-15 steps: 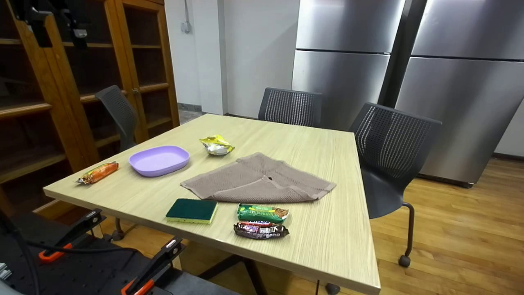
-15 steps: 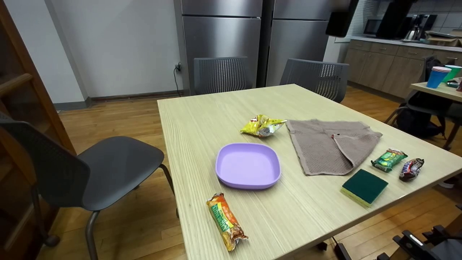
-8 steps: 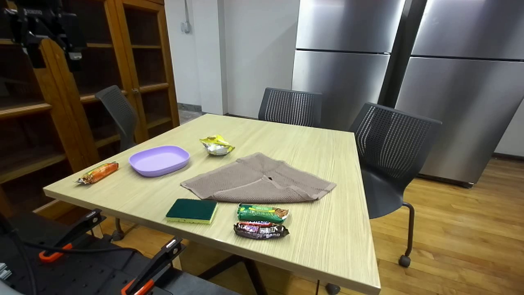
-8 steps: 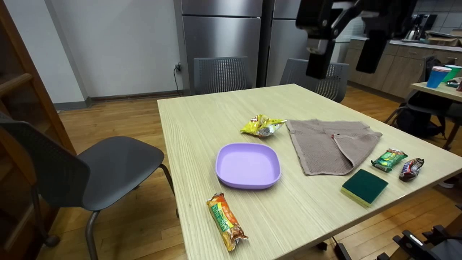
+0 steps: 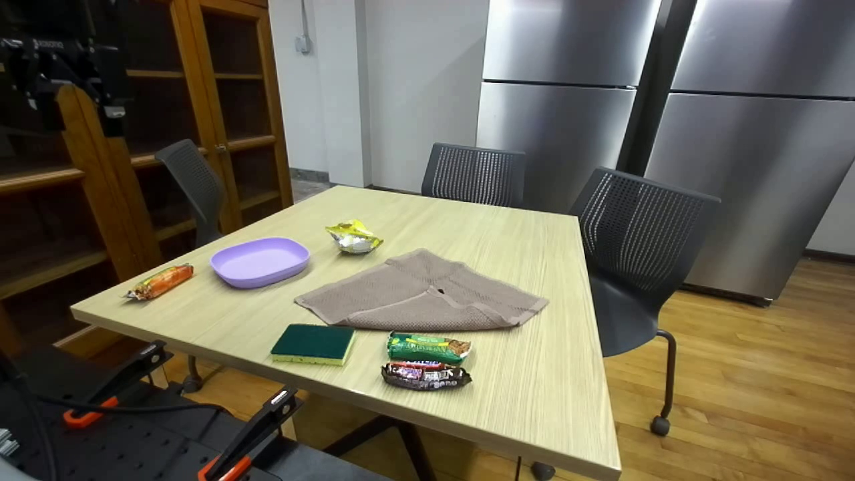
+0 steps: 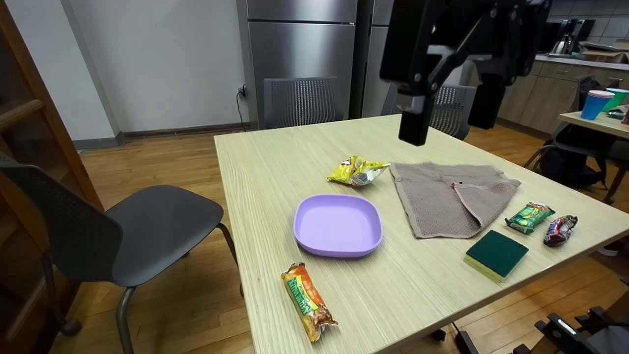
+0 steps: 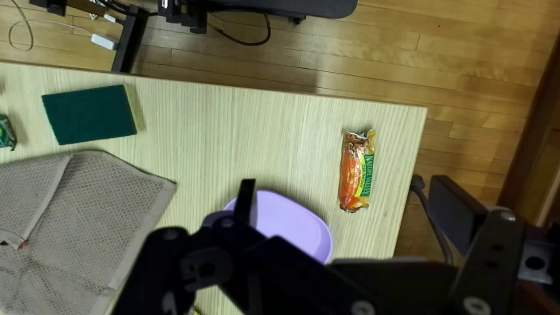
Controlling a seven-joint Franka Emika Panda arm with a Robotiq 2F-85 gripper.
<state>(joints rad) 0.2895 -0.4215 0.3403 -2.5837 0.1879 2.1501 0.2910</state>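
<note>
My gripper is open and empty, held in the air well above the table; it also shows in an exterior view and in the wrist view. In the wrist view an orange-and-green wrapped bar appears between the spread fingers, on the table below. The purple plate lies flat beside it, partly hidden by a finger in the wrist view. A crumpled yellow and silver packet lies beyond the plate. The gripper touches nothing.
A brown cloth with a folded corner lies on the table. A green-and-yellow sponge, a green wrapped bar and a dark wrapped bar lie near one edge. Chairs and a wooden cabinet stand around.
My gripper has come down into fuller view, lowering in both exterior views and shifting a little left there. It stays open. The things on the table have not moved.
</note>
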